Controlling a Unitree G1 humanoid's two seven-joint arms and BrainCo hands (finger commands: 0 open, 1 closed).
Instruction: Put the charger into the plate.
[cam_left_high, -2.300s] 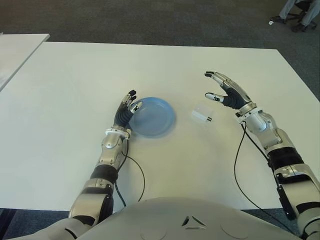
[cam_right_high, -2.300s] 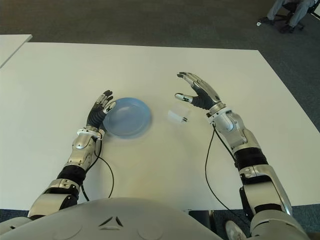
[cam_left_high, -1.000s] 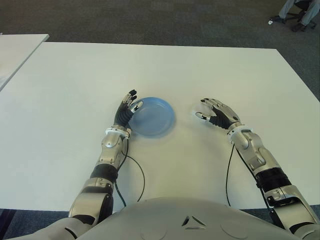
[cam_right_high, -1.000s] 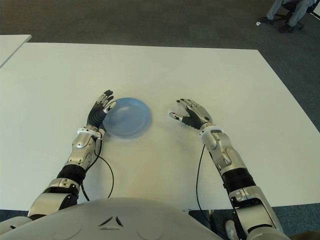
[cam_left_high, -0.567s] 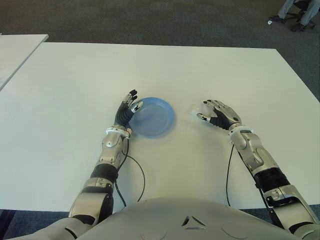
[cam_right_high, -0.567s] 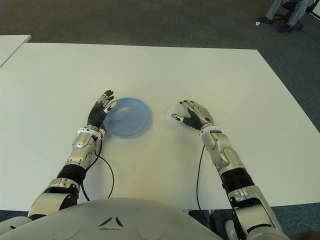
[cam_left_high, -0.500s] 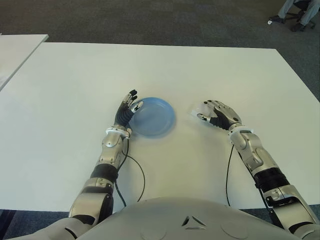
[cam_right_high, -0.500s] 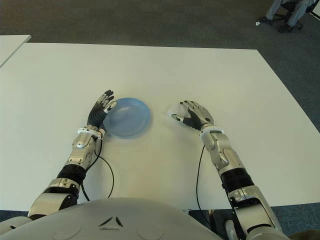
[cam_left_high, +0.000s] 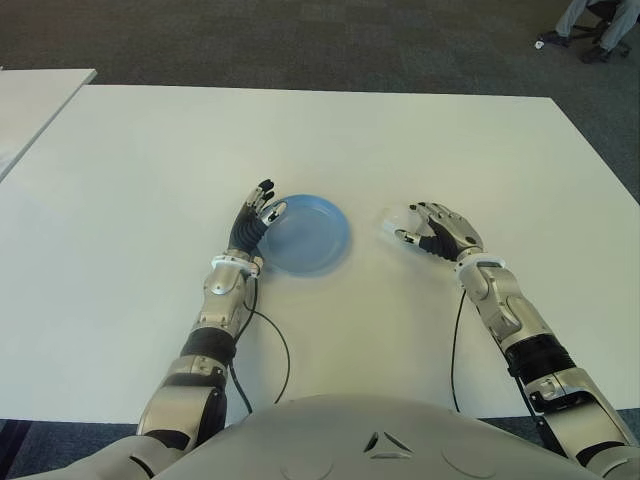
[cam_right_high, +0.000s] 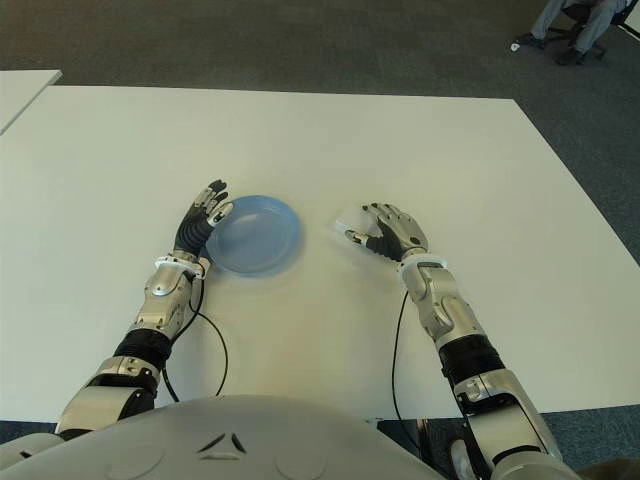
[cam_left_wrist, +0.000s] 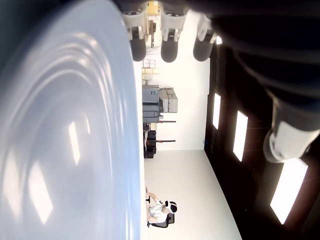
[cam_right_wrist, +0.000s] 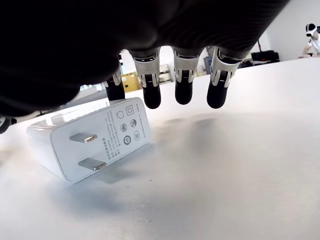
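A white surface (cam_left_high: 140, 160) carried a round blue plate (cam_left_high: 308, 235), which sat near the middle and served as the reference for everything else. To the right of the plate, a short way off, lay a white charger (cam_right_wrist: 92, 140), resting on the surface with its two metal prongs pointing back toward the robot's wrist. The charger was outside the plate, not in it.

The right robot hand (cam_left_high: 438, 230) hovered low over the charger, palm down. Its fingers (cam_right_wrist: 183, 80) were curved downward, with one tip at the charger's top edge and the others just past it, but they were not closed around it; the charger lay free on the surface and the robot hand held nothing.

The left robot hand (cam_left_high: 254, 218) showed at the plate's left rim, fingers extended and relaxed, with only the thumb tip over the rim; whether the hand touched it could not be told. It held nothing.

Beyond the surface was dark carpet (cam_left_high: 300, 40), and at the far right corner a person's legs (cam_left_high: 590, 25) were visible beside a chair base.
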